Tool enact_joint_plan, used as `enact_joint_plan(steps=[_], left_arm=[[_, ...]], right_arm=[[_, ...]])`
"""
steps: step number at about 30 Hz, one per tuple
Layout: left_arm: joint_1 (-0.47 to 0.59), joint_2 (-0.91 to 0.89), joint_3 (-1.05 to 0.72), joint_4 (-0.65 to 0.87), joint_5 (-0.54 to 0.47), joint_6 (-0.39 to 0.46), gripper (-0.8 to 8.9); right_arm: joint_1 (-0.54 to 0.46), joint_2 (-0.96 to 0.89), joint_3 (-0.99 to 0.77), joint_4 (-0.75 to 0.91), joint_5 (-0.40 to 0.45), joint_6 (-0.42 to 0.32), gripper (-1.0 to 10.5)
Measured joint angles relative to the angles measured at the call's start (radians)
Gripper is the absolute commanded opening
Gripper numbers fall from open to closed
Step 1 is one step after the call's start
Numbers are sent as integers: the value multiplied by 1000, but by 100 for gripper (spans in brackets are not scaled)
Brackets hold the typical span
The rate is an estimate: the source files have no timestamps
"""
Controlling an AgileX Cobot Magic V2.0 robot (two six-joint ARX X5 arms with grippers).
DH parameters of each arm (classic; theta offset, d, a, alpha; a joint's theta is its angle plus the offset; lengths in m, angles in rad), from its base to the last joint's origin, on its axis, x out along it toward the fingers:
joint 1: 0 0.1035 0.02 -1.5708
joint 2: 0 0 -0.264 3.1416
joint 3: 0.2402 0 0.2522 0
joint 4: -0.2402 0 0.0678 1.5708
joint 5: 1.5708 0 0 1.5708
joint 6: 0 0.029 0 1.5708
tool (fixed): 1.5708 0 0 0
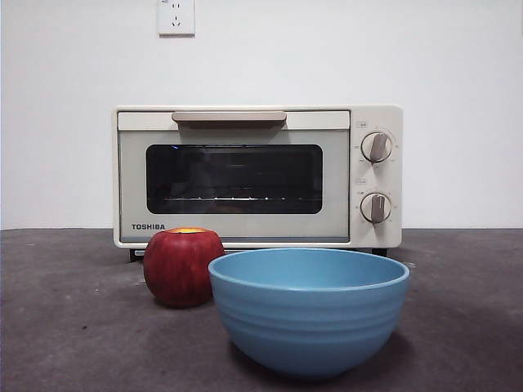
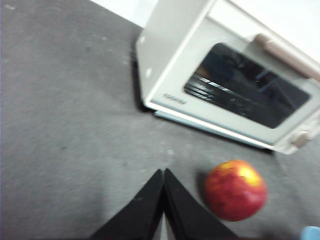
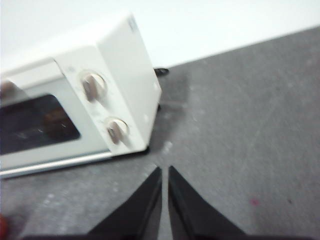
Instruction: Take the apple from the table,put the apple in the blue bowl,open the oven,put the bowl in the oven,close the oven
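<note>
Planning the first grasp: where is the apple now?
In the front view the apple sits on the table, before the oven, just left of the blue bowl.

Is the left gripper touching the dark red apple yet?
Apart. The left wrist view shows the left gripper with its black jaws together above the grey table, and a strip of bare table separates them from the dark red apple.

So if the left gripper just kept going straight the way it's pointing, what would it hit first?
Probably the oven. The left gripper, jaws shut, points over grey surface toward the closed oven; the apple lies off to one side of that line. Depth is hard to judge from the wrist view.
</note>
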Motion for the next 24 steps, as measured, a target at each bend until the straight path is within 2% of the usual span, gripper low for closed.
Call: enact_joint_plan(steps=[6,12,15,19,24], left_arm=[[0,57,119,-87,39,0,7],[0,173,243,-172,149,17,7],[0,241,325,-253,162,64,7],[-3,338,440,-386,163,169,7],[-40,426,541,-491,164,273,7]], right_arm=[[0,98,123,-91,-78,-9,4],[0,258,285,-185,-205,-58,5],[0,353,364,-251,-278,-118,5],[22,477,459,-323,-378,-212,5],[103,591,561,-406,-402,-298,5]])
